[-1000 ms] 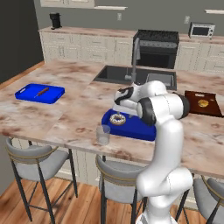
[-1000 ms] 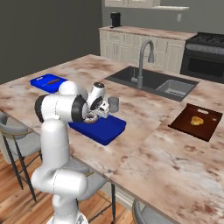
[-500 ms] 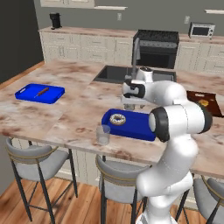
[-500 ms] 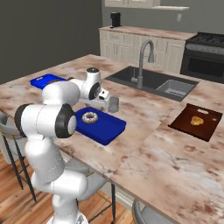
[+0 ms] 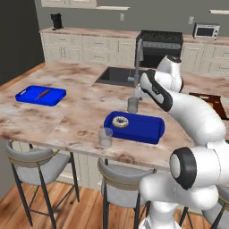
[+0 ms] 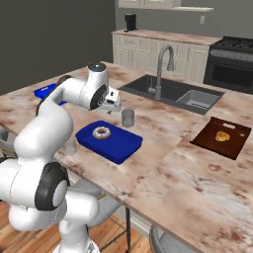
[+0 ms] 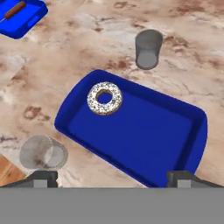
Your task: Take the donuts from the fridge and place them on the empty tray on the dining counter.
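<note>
My gripper (image 7: 111, 176) hangs above the dining counter (image 7: 109, 39), its two dark fingertips spread wide apart with nothing between them. Directly below it sits the deep blue tray (image 7: 179, 109), lying on the mottled marble. One donut, the white speckled one (image 7: 104, 98), rests flat inside the tray toward one end; the remainder of the tray floor is bare. So I judge the job about half done: one donut delivered, and the pink one yet to be fetched from the fridge.

Two clear glasses stand on the counter just beside the tray, one (image 7: 148, 49) off its far edge, the other (image 7: 43, 152) off its near corner, close to the counter's edge. Farther off lies a flatter blue tray (image 5: 40, 95) holding a thin reddish-brown stick-like item I cannot identify. On the other side, past the dark sink (image 6: 174, 92), a dark brown tray (image 6: 221, 138) carries a small golden-brown item, too small to name.
</note>
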### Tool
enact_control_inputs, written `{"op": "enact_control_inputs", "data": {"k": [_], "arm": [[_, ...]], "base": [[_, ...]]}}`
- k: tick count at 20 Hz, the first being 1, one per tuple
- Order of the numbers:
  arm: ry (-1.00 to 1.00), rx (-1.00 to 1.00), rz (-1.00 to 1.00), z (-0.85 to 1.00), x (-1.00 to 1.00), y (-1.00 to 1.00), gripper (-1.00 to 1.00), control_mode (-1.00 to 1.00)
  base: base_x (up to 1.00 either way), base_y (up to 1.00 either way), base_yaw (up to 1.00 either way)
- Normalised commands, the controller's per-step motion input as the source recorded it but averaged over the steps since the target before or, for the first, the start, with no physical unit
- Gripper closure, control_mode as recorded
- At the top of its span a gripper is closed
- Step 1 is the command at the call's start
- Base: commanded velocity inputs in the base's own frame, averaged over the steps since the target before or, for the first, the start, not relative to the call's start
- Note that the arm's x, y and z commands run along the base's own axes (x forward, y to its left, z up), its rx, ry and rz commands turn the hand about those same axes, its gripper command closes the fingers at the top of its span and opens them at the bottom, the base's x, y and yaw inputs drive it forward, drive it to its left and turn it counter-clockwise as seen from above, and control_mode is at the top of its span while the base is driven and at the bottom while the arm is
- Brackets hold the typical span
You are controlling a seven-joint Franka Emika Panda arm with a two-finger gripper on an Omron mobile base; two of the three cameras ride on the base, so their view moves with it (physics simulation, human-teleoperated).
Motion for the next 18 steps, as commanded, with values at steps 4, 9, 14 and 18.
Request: {"op": "enact_control_inputs", "data": {"k": [4, 9, 14, 18], "arm": [[-0.32, 0.00, 0.00, 0.76, -1.00, 0.00, -1.00, -1.00], [-0.08, 0.00, 0.00, 0.59, -1.00, 0.00, -1.00, -1.00], [0.00, 0.00, 0.00, 0.31, -1.00, 0.00, -1.00, -1.00], [0.00, 0.00, 0.00, 0.50, -1.00, 0.00, -1.00, -1.00]], "base": [[0.00, 0.00, 0.00], [0.00, 0.00, 0.00], [0.00, 0.00, 0.00], [0.00, 0.00, 0.00]]}}
